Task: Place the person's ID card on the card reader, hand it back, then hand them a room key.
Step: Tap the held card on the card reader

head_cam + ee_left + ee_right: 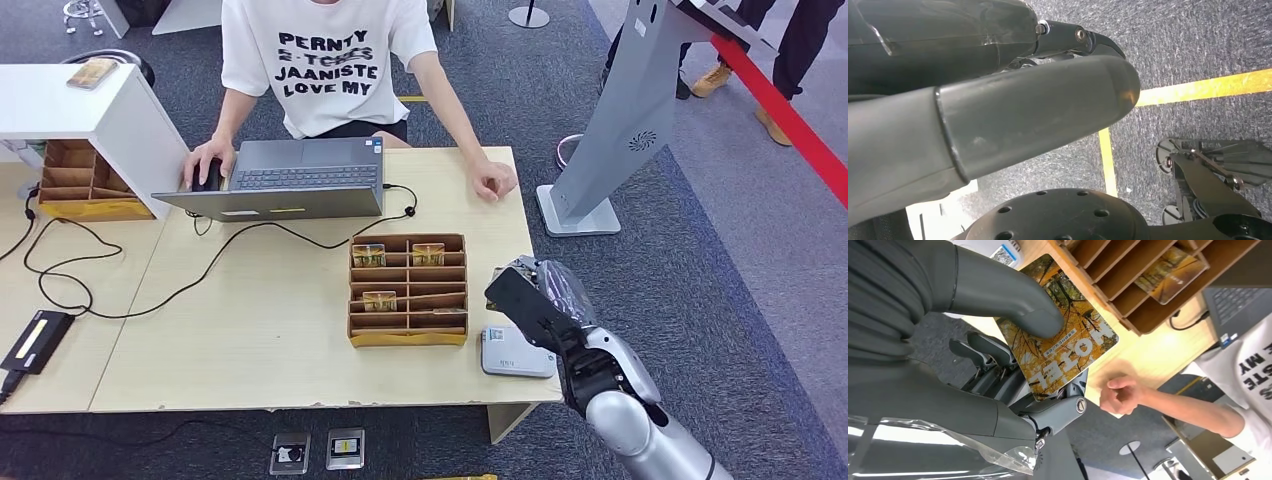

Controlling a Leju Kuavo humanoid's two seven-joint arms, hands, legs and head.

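Observation:
My right hand point(535, 295) hovers over the table's right edge, just above the white card reader point(515, 352). It pinches an autumn-patterned HOTEL key card point(1063, 340) between the thumb point(1013, 300) and the darker fingers below. The person's fist point(493, 180) rests on the table's far right corner, and shows beyond the card as a fist point(1120, 395) in the right wrist view. A brown slotted organizer point(407, 290) holds more key cards point(368, 255). My left hand point(998, 120) hangs over the carpet with nothing in it.
The person sits behind a grey laptop point(290, 178) with one hand on a mouse. A black cable runs across the table to a black device point(38, 340). A white shelf unit point(90, 110) stands far left. A grey kiosk stand point(620, 130) and red barrier tape point(790, 120) are to the right.

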